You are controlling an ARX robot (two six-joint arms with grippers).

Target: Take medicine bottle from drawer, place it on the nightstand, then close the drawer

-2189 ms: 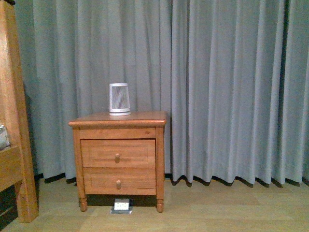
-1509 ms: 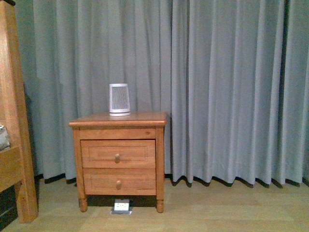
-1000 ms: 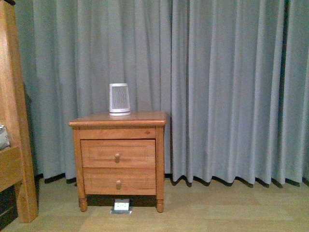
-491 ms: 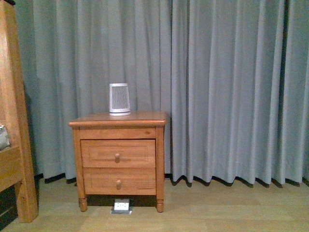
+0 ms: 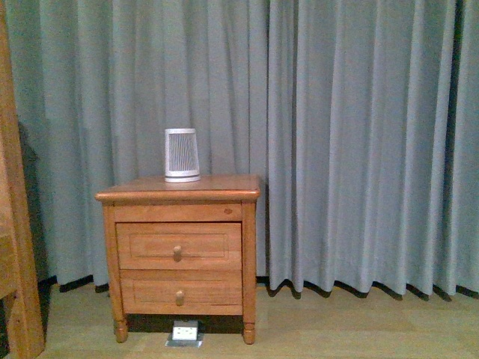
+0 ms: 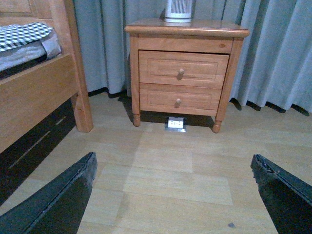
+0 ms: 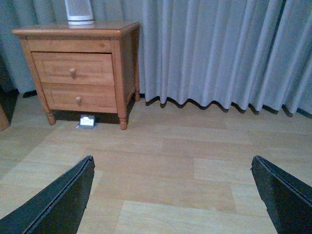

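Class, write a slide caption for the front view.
Nightstand, upper drawer shut, striped device on top, before grey curtains.

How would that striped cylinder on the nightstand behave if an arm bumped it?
The striped cylinder is taller than wide, so a knock near its top could tip it, though its wider base should help. It looks like light plastic, so it may slide on the smooth nightstand top.

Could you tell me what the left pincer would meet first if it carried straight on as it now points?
Most likely the wooden floor in front of the nightstand: the open left pincer seems angled downward. Depth is unclear, so the nightstand is possible.
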